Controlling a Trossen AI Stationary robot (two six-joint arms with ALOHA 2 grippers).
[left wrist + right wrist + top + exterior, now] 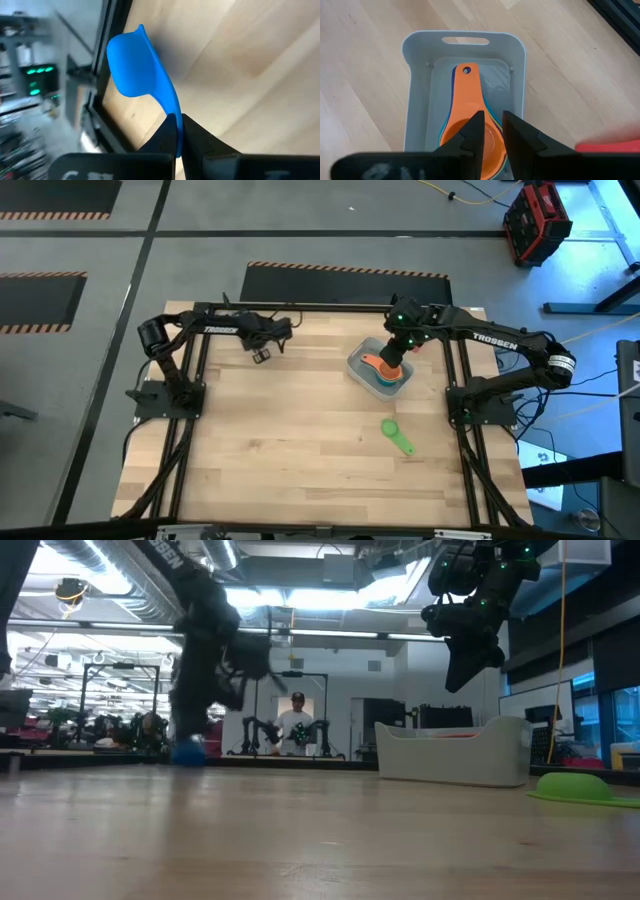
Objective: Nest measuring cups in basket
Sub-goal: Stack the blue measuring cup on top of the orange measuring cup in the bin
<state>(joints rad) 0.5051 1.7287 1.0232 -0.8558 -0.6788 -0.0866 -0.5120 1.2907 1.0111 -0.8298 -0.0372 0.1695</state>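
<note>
The left gripper's (179, 145) two dark fingers were pinched tight on the flat handle of a small blue plastic measuring cup (137, 65), its round bowl sticking out past the fingertips, edge-on to the pale wooden table (290, 440). That gripper (262, 352) sat low near the table's far edge, well to the left of the pale grey translucent plastic basket (356, 366), and from table height the blue cup (187, 751) showed just above the boards. The right gripper (491, 131) held its fingers only a narrow gap apart, with nothing between them, directly over the basket (415, 90). Below those fingers lay a stack of nested cups, the orange plastic measuring cup (467, 107) on top with its handle, pierced by a small hole, pointing toward the basket's end wall with the slot handle; thin edges of teal and darker cups peeked out beneath it. From overhead, the right gripper (397, 352) covered part of the basket while the orange cup's handle (372, 362) showed beside it. The green plastic measuring cup (394, 434) lay alone on the table, near the basket on its front side, bowl down as seen from table height (578, 786). In the room behind the table a person (297, 728) stood far off.
</note>
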